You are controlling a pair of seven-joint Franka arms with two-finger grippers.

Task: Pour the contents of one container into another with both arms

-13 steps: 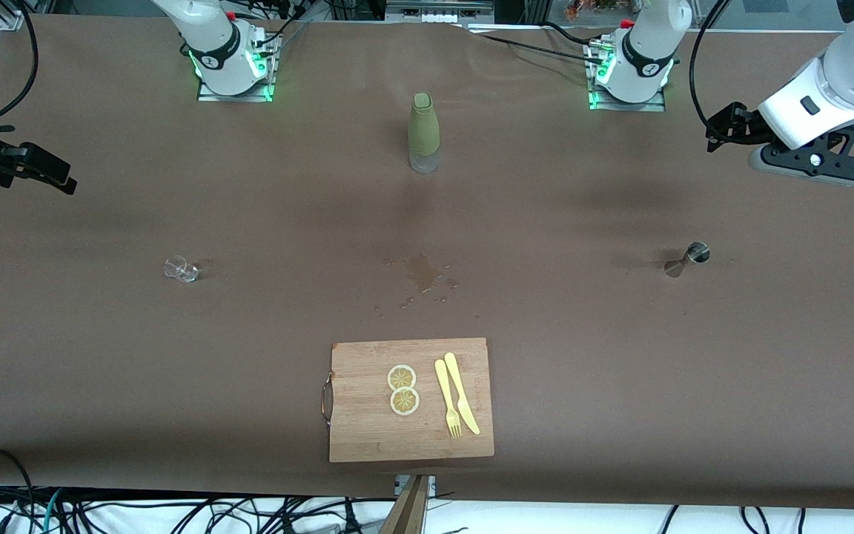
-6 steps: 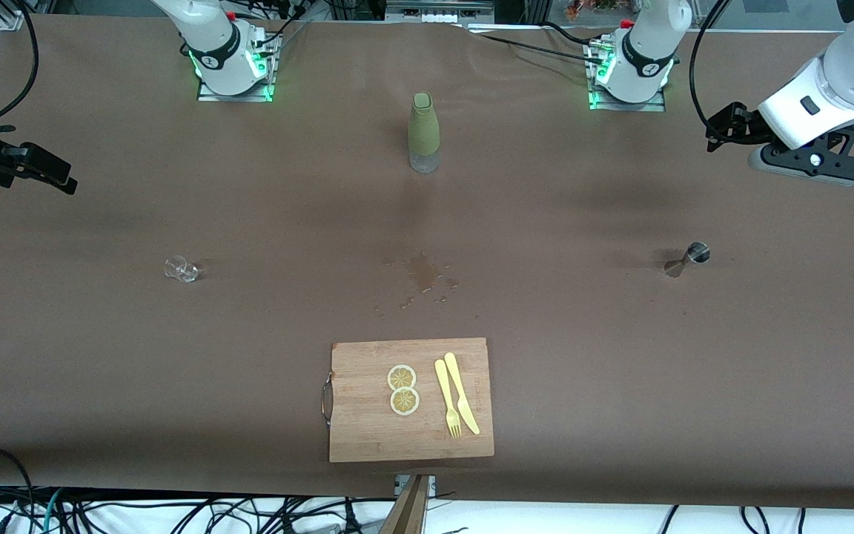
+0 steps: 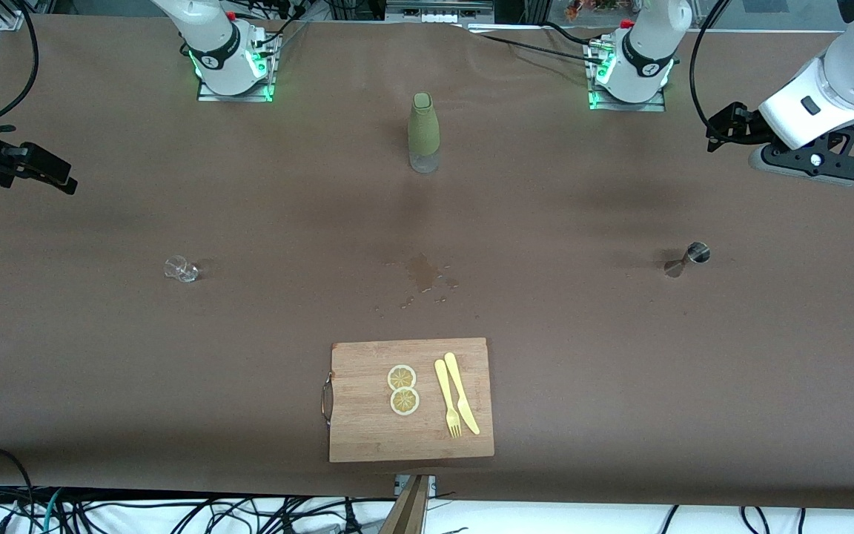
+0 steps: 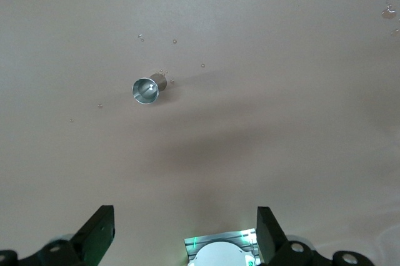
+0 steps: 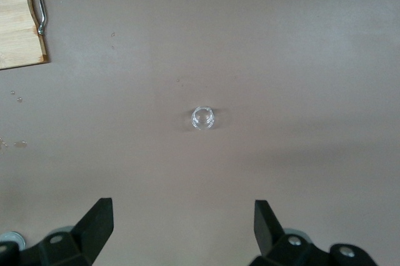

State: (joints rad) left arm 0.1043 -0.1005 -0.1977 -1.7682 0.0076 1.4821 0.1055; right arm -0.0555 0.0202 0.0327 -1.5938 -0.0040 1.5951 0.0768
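Observation:
A small clear glass (image 3: pixel 181 268) stands on the brown table toward the right arm's end; it also shows in the right wrist view as the glass (image 5: pixel 202 118). A metal jigger (image 3: pixel 688 258) stands toward the left arm's end, seen too in the left wrist view as the jigger (image 4: pixel 148 88). My left gripper (image 3: pixel 812 160) hangs high over the table's edge at its end, open and empty (image 4: pixel 184 215). My right gripper (image 3: pixel 21 165) hangs over its own end, likewise open and empty (image 5: pixel 182 206).
A green bottle (image 3: pixel 424 132) stands between the two arm bases. Spilled drops (image 3: pixel 422 274) mark the table's middle. Nearer the camera lies a wooden cutting board (image 3: pixel 368 437) with two lemon slices (image 3: pixel 402 389), a yellow fork (image 3: pixel 448 397) and knife (image 3: pixel 462 391).

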